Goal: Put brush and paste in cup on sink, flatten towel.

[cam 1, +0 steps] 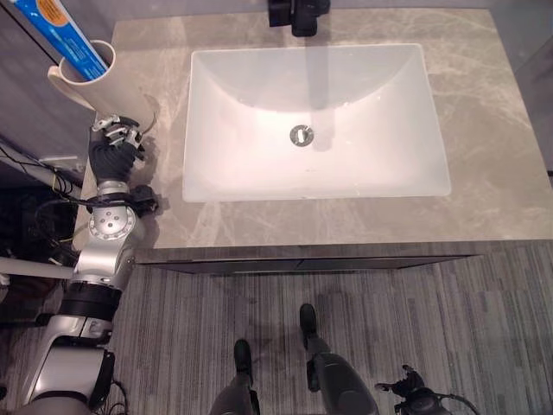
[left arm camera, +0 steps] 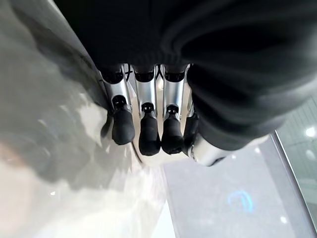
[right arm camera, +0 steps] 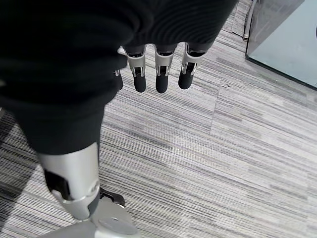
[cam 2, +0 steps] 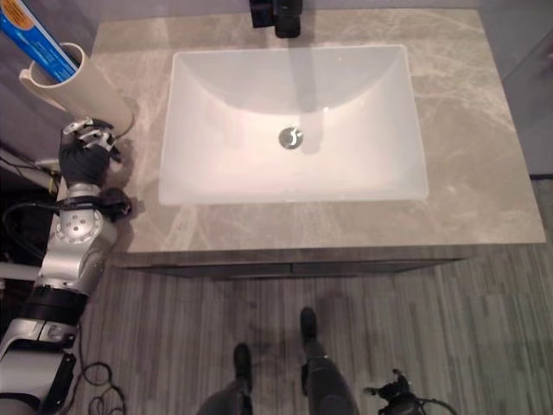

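A cream cup (cam 1: 95,82) stands at the counter's far left corner with a blue and white paste tube (cam 1: 65,30) sticking out of its mouth. My left hand (cam 1: 117,145) rests at the counter's left edge just in front of the cup, its fingers (left arm camera: 148,134) curled closed beside the cup's base, holding nothing. Low at my right side, my right hand (right arm camera: 159,74) hangs over the striped floor, fingers straight and empty.
A white rectangular sink basin (cam 1: 259,177) with a metal drain (cam 1: 301,134) fills the middle of the grey marble counter (cam 1: 492,130). A black faucet (cam 1: 298,15) stands at the back edge. Grey striped floor (cam 1: 432,311) lies below the counter front.
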Robot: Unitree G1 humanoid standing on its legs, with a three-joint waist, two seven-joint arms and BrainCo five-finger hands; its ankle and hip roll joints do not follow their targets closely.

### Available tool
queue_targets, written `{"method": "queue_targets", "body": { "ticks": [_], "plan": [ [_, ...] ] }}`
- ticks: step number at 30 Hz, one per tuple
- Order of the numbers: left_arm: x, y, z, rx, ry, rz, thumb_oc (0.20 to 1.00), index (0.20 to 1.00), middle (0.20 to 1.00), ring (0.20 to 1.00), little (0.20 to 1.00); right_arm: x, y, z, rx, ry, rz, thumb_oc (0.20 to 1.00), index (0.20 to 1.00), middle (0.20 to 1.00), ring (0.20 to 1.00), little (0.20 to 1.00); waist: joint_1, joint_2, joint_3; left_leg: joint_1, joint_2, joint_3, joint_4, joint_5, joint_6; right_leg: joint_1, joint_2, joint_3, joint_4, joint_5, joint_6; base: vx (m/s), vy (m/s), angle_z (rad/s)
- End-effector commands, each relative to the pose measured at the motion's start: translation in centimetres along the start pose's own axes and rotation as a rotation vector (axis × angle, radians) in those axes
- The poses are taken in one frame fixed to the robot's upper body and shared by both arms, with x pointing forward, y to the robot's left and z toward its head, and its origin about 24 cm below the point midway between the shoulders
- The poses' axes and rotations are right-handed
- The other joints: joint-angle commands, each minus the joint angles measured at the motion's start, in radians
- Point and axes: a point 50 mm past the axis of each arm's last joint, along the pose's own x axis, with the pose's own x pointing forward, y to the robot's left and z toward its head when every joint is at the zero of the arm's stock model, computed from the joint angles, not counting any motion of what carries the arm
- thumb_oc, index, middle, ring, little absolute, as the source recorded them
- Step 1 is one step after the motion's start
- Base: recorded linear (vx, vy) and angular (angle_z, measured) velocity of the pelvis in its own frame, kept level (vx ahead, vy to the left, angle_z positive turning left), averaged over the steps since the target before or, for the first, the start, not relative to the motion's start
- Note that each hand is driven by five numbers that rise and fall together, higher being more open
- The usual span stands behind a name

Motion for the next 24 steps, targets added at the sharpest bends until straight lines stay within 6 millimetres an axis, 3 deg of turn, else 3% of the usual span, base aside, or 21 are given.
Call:
{"method": "queue_targets", "body": {
  "ticks": [1, 4, 11, 21, 22, 24],
  "plan": [
    [-1.5, 0.4, -2.1, 0.025, 0.066, -0.020, 0.200, 0.200, 0.200, 0.200, 0.200, -0.1, -0.3, -1.4, -0.041, 0.034, -0.014, 1.000, 1.000, 1.000, 1.000, 1.000, -0.009, 0.001, -0.054, 0.117, -0.059, 0.038, 0.006, -0.015, -0.006, 0.002, -0.024, -0.002, 0.041, -0.050, 0.057, 0.04, -0.008, 0.01],
    [-2.7, 1.5, -2.7, 0.019, 0.085, 0.000, 0.200, 0.200, 0.200, 0.200, 0.200, -0.2, -0.2, -1.9, -0.037, 0.049, -0.009, 1.000, 1.000, 1.000, 1.000, 1.000, 0.000, 0.007, -0.067, 0.123, -0.057, 0.035, 0.006, -0.008, -0.009, 0.026, -0.025, -0.014, 0.018, -0.049, 0.058, 0.03, -0.009, 0.01],
    [-3.2, 3.2, -3.3, 0.025, 0.111, 0.069, 0.200, 0.200, 0.200, 0.200, 0.200, -0.3, -0.1, -2.3, -0.045, 0.058, 0.002, 1.000, 1.000, 1.000, 1.000, 1.000, 0.007, 0.007, -0.072, 0.116, -0.056, 0.031, 0.006, 0.000, -0.011, 0.025, -0.025, -0.021, 0.014, -0.050, 0.057, 0.00, -0.007, 0.03],
    [-1.5, 3.4, -2.8, 0.039, 0.105, 0.110, 0.200, 0.200, 0.200, 0.200, 0.200, -0.3, -0.1, -2.1, -0.067, 0.048, 0.004, 1.000, 1.000, 1.000, 1.000, 1.000, -0.004, 0.005, -0.060, 0.099, -0.051, 0.040, 0.006, 0.001, -0.013, 0.007, -0.020, -0.021, 0.017, -0.050, 0.055, 0.00, -0.003, 0.04],
    [-0.3, 3.6, -2.0, 0.089, 0.085, 0.115, 0.200, 0.200, 0.200, 0.200, 0.200, -0.3, -0.2, -2.1, -0.068, 0.042, 0.002, 1.000, 1.000, 1.000, 1.000, 1.000, -0.012, 0.004, -0.056, 0.093, -0.049, 0.045, 0.006, 0.006, -0.015, -0.003, -0.017, -0.016, 0.020, -0.046, 0.055, 0.00, 0.000, 0.00],
    [0.1, 3.6, -1.7, 0.100, 0.074, 0.115, 0.200, 0.200, 0.200, 0.200, 0.200, -0.3, -0.2, -2.0, -0.072, 0.036, 0.000, 1.000, 1.000, 1.000, 1.000, 1.000, -0.014, 0.004, -0.054, 0.090, -0.050, 0.045, 0.006, 0.011, -0.016, -0.008, -0.017, -0.012, 0.019, -0.044, 0.056, 0.00, -0.002, -0.03]
  ]
}}
